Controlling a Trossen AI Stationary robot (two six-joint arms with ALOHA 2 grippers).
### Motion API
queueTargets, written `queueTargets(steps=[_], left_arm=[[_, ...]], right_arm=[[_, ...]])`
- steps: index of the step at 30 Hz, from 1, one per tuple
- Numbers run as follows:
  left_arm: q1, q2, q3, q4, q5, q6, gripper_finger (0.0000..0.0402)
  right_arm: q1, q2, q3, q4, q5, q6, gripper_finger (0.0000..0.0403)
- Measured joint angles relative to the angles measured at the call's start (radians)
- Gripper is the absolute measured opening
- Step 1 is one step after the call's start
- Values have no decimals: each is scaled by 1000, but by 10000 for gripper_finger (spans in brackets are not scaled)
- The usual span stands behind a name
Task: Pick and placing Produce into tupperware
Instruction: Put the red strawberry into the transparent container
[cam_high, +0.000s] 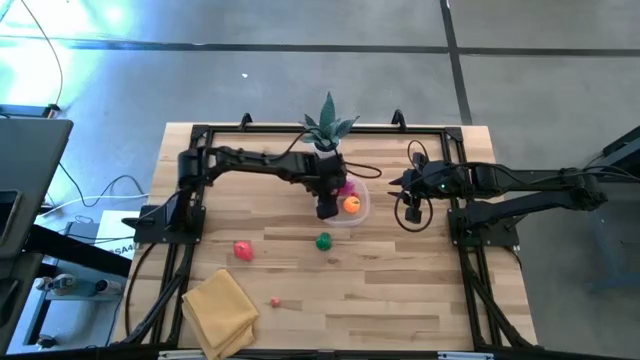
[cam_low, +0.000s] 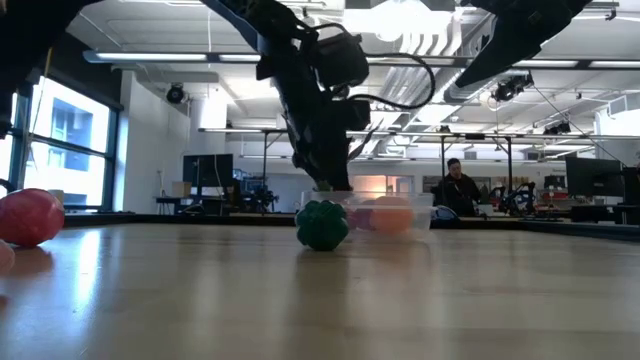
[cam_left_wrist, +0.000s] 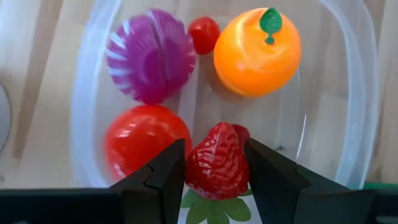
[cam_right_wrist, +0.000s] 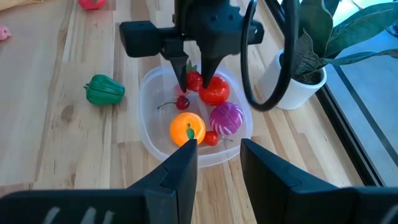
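Wooden table (cam_high: 400, 290) with tupperware (cam_high: 358, 213), green pepper (cam_high: 323, 241), yellow cloth (cam_high: 220, 310).

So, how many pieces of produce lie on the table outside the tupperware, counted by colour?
Green pepper: 1
Red piece: 1
Small pink piece: 1
Total: 3

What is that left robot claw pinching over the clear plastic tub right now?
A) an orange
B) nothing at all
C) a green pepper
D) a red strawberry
D: the left gripper has its two dark fingers closed on the sides of a red strawberry over the tupperware, while the orange already lies inside it and the green pepper sits out on the table.
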Motion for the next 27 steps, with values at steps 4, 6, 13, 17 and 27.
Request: queueTargets(steps=[4,6,13,17,27], left_arm=[[-1,6,0,-7,-1,0,147],[-1,6,0,-4,-2,0,147],[-1,6,0,-25,-2,4,147],[-1,19,0,-34,-2,3,148],[-1,19,0,-34,-34,3,148]], right_arm=[[0,0,0,0,0,0,113],[0,0,0,0,0,0,113],[0,0,0,0,0,0,113],[0,0,0,0,0,0,113],[0,0,0,0,0,0,113]])
